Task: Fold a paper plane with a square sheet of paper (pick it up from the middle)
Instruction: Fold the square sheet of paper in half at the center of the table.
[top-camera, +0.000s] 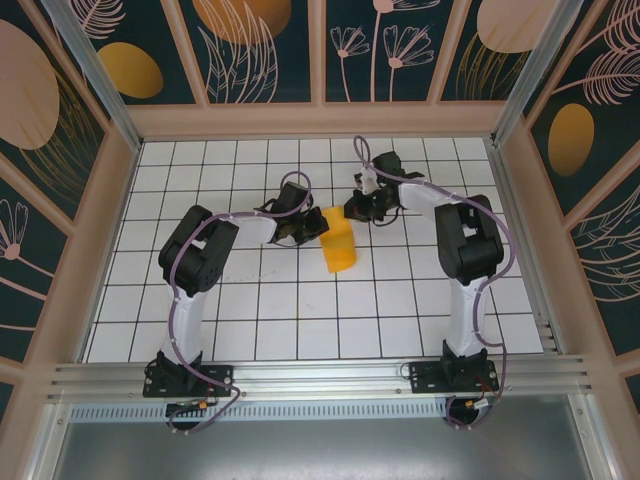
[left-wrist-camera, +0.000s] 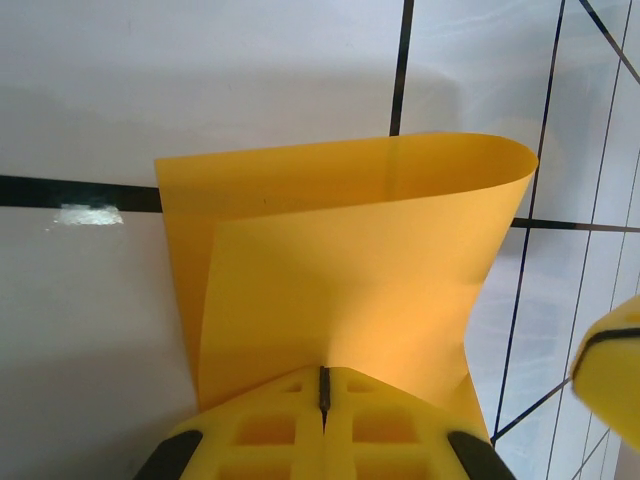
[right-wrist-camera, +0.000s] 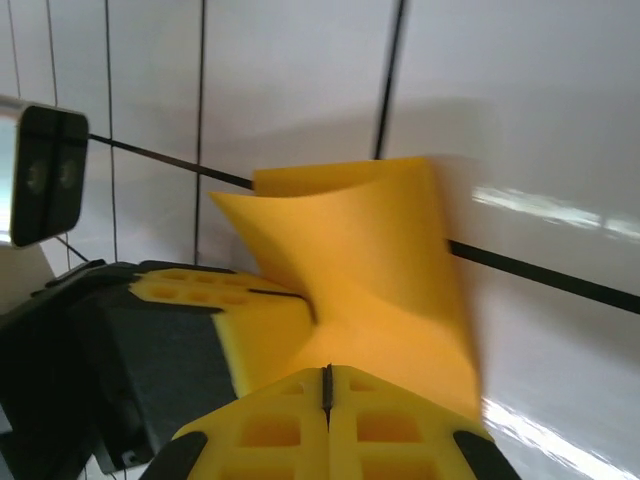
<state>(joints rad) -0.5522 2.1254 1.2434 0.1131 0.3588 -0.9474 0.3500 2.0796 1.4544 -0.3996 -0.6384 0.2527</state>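
The square sheet of paper (top-camera: 340, 250) is orange-yellow and stands bent over itself in the middle of the tiled floor. My left gripper (top-camera: 312, 232) is shut on its left edge. In the left wrist view the sheet (left-wrist-camera: 350, 270) curls into a rounded loop right above the closed left gripper (left-wrist-camera: 323, 385). My right gripper (top-camera: 352, 212) is just clear of the sheet's far right corner. In the right wrist view the paper (right-wrist-camera: 370, 250) stands beyond the closed right gripper (right-wrist-camera: 326, 378), with the left gripper's fingers (right-wrist-camera: 250, 310) pinching it on the left. No paper plane shape shows.
White tiles with black grid lines (top-camera: 300, 310) cover the floor. Patterned walls (top-camera: 260, 50) enclose it on three sides. An aluminium rail (top-camera: 320, 380) runs along the near edge by the arm bases. A finger (left-wrist-camera: 612, 365) of the right gripper shows at the right edge of the left wrist view.
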